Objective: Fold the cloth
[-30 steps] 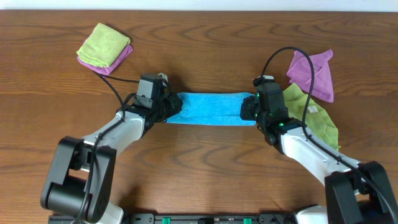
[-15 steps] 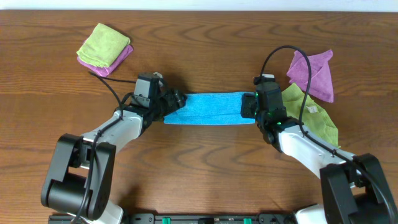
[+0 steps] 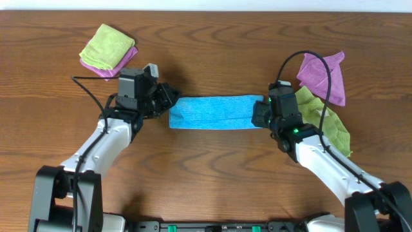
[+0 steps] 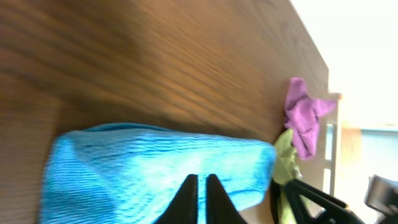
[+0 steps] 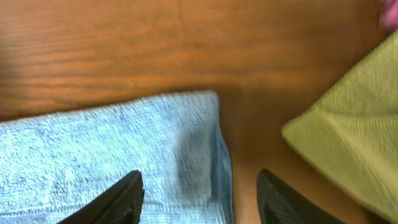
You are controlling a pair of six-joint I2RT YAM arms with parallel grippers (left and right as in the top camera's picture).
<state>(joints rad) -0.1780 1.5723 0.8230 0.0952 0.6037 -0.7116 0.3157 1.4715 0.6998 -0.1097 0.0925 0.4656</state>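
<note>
Straddling one end of the cloth (image 3: 215, 112), right fingers (image 5: 121, 199) spread wide; left fingers (image 4: 189, 199) pressed together, gripping nothing.

Our left gripper (image 3: 166, 96) sits left of centre in the overhead frame, fingers (image 4: 190, 194) pinched nearly together. Our right gripper (image 3: 259, 113), right of centre, has its jaws spread wide. The left arm (image 3: 103, 138) and right arm (image 3: 328, 161) angle up from the bottom corners.
</note>
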